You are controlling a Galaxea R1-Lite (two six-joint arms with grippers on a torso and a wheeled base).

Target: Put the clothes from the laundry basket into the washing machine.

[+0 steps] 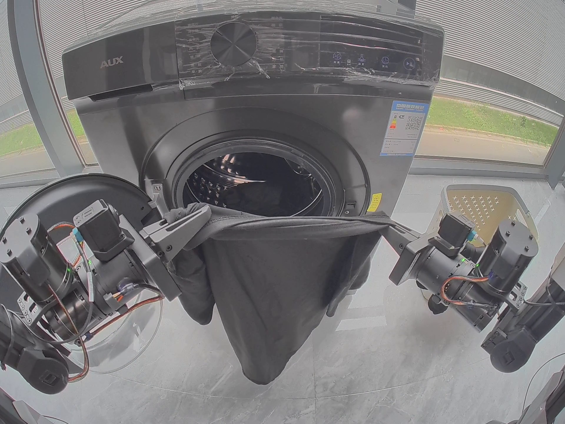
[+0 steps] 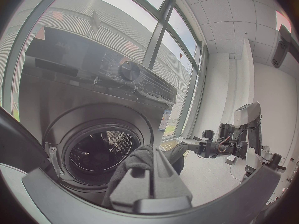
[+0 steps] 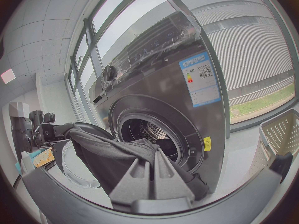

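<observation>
Before the washer (image 1: 253,113), just below its open mouth (image 1: 256,186), hangs one dark garment (image 1: 276,284), its top edge pulled taut between two grippers. The left gripper (image 1: 197,218) is clamped on one end by the mouth's left side, and the right gripper (image 1: 391,228) is clamped on the other end, out past the mouth's right side. Most of the cloth drops well below the mouth, so a straight push could leave the hem draped over the lip or trailing to the floor (image 1: 382,372). The stretched edge looks about as wide as the mouth, so the grippers may strike the rim unless they draw together. A one-sided release would probably swing the cloth down outside. One door (image 1: 65,198) stands open to the washer's left, near the left arm, and could be bumped. One basket (image 1: 488,204) sits to the washer's right. Whether the drum holds clothes I cannot tell.
</observation>
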